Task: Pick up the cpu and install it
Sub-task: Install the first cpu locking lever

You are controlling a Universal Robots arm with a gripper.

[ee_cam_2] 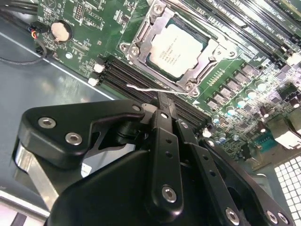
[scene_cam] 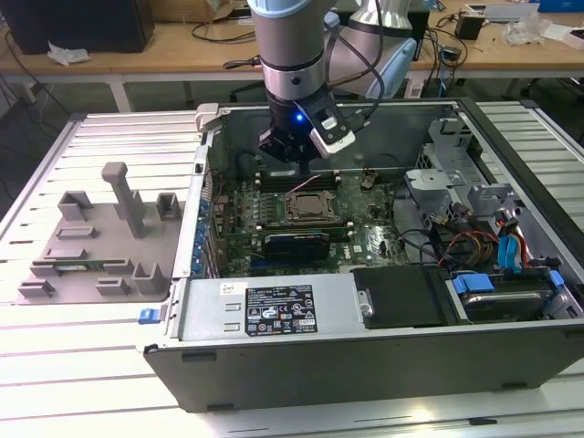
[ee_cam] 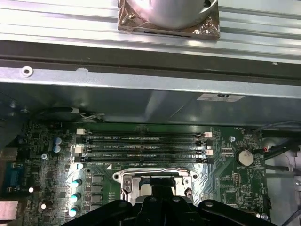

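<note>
- On the exterior view's left, a grey fixture tray (scene_cam: 100,239) is being shown right beside the open case (scene_cam: 383,365).
- The gripper (scene_cam: 290,155) is being held above the motherboard (scene_cam: 370,239), its fingers pressed together on nothing.
- The cpu (scene_cam: 308,208) is being cradled flat in its socket (ee_cam_2: 141,44), just beyond and below the fingertips.

The arm (scene_cam: 287,41) is a fat grey-silver tube with a pale blue band at its top edge, and black cables (scene_cam: 370,55) loop beside it. A small blue light (scene_cam: 299,117) glows at the wrist by a white-and-silver camera block (scene_cam: 330,137). The gripper (ee_cam_2: 162,101) is made of matte black linkage bars studded with silver screws (ee_cam_2: 47,122).
</note>
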